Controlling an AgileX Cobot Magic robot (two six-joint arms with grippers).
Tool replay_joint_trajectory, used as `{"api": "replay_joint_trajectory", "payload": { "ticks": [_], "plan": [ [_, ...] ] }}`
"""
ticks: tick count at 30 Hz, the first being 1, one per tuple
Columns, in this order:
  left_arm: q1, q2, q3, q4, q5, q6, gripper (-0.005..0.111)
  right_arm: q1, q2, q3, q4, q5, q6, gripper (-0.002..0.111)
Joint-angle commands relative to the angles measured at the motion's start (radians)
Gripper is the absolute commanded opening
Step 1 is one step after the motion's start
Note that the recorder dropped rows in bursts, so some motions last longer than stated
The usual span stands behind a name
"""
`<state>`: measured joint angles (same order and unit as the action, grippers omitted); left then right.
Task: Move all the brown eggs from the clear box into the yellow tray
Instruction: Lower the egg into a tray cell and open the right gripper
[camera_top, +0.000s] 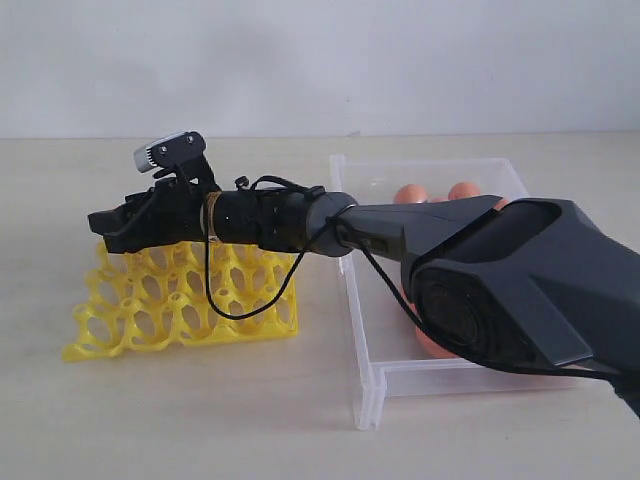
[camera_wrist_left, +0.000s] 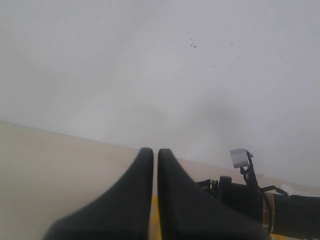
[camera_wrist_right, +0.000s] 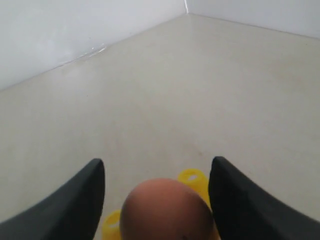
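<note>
the right gripper (camera_top: 112, 222) is reaching across from the box side and hanging over the far left corner of the yellow tray (camera_top: 180, 300), which is sitting on the desk (camera_top: 200, 420) near the clear box (camera_top: 368, 385). in the right wrist view its fingers (camera_wrist_right: 75, 200) are standing apart with one brown egg (camera_wrist_right: 167, 210) lying between them and yellow tray peaks showing just beyond it. a gap is showing on one side of the egg. the other finger is sitting very close, and i cannot tell whether it is touching. the egg is looking set down in a cup rather than clamped. the left gripper (camera_wrist_left: 155, 151) is idling away from the work, its fingers pressed together on nothing.

the step in hand is looking like the let-go of this egg. doing it well is asking for the fingers to be spreading fully before any lift. the gripper should then be drawing straight away, so neither finger is nudging the shell out of its cup or catching a peak.

the egg is showing only a rounded dome, cut off by the frame edge, so its long axis is hard to read. judging by the cup, it is probably standing roughly upright, but which end is pointing up is not showing. in the exterior view it is hiding behind the gripper. other brown eggs (camera_top: 410, 193) are waiting in the clear box, so plenty is remaining.
</note>
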<state>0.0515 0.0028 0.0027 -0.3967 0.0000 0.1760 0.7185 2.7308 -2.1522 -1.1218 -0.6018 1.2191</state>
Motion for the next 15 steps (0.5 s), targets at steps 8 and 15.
{"api": "replay_joint_trajectory", "payload": {
  "ticks": [8,15],
  "plan": [
    [-0.004,-0.003,-0.003,-0.003,0.0,0.009,0.004,-0.002,-0.056,-0.004,-0.008,0.011,0.005,0.057],
    [-0.004,-0.003,-0.003,-0.003,0.0,0.009,0.004,-0.002,-0.201,-0.004,-0.154,0.039,0.079,0.057]
  ]
}}
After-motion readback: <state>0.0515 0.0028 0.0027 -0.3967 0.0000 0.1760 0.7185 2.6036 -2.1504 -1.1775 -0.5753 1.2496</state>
